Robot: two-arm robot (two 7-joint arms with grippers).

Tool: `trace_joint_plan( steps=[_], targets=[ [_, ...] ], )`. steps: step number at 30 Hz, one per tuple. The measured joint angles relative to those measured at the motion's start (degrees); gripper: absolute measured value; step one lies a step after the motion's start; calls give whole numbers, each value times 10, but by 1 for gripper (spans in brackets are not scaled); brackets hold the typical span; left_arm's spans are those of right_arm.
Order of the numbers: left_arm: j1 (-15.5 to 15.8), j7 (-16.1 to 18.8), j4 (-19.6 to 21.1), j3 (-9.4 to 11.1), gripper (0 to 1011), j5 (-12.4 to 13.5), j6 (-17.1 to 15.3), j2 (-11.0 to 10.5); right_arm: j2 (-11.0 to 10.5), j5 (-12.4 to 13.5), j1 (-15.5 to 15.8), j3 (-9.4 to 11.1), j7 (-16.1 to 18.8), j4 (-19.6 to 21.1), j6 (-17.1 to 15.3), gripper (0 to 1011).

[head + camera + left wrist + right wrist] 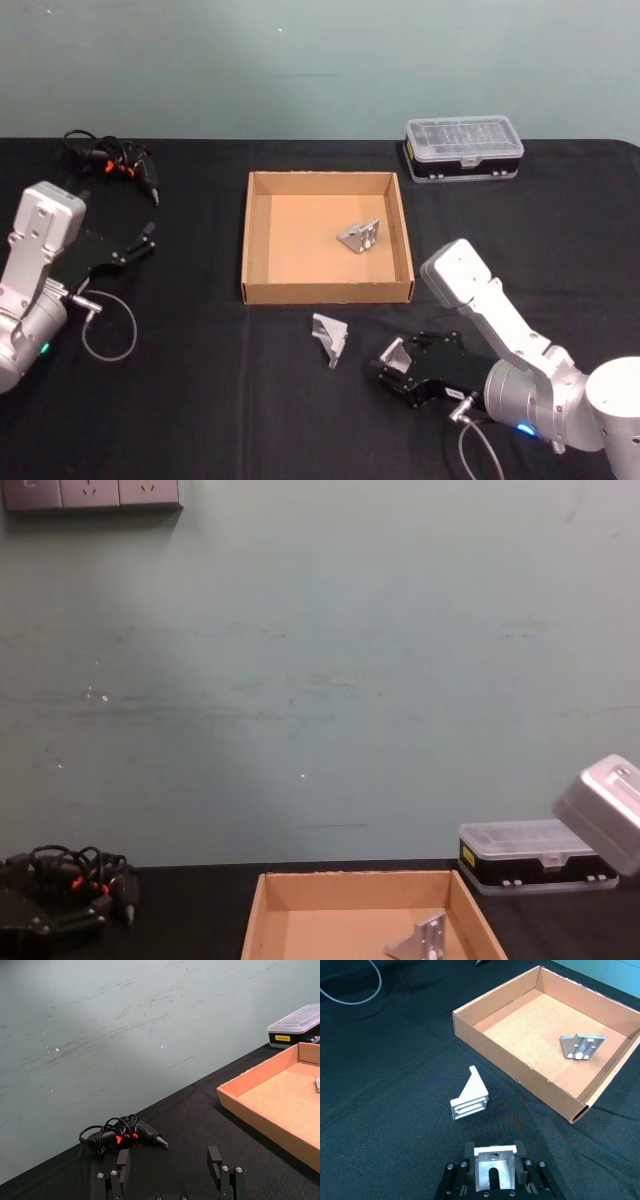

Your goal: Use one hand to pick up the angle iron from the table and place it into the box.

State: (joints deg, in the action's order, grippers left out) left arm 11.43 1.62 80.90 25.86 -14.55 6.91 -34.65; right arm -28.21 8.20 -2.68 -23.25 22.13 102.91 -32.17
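Nearest to me, the right gripper (pixel 388 362) sits low over the table (pixel 200 400), at roughly 5 o'clock from the box (pixel 325 292) and short of its near wall. Its arm enters from the lower right, with the silver link angled up behind the wrist. The black claw points between 9 and 10 o'clock. The jaws are clamped on the held angle iron (pixel 494 1167), which sits squarely between the fingers with its slotted face toward the wrist camera. I cannot tell whether that piece is clear of the tabletop or resting on it.

Near the claw, at its 10 o'clock, the loose angle iron (pixel 330 338) stands on the table. It is apart from the gripper and just outside the box's near wall, at 6 o'clock from the box.

Farther out, at 9 o'clock from the box, the left gripper (pixel 143 238) is held over the table's left side. Its silver link stands nearly upright, the claw points toward about 1 o'clock, and the fingers are spread wide apart.

Inside the box, the boxed angle iron (pixel 360 236) lies on the floor, right of centre.

Beyond, a cabled tool (pixel 115 165) lies at 10 o'clock from the box and a clear-lidded black case (pixel 463 148) at 2 o'clock.
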Motion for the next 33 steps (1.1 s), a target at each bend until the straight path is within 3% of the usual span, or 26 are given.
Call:
trace_joint_plan(
  steps=[13,22,28,33],
  targets=[
    [0,0,0,0,1011,0,0,0,1,1,0,15,5,25,11,456],
    [0,0,0,0,1011,0,0,0,25,0,-81,10,17,8,-15,456],
    [0,0,0,0,1011,0,0,0,73,-5,-165,-11,18,-70,-28,456],
    [0,0,0,0,1011,0,0,0,108,-13,-214,-28,16,-135,-25,456]
  ],
)
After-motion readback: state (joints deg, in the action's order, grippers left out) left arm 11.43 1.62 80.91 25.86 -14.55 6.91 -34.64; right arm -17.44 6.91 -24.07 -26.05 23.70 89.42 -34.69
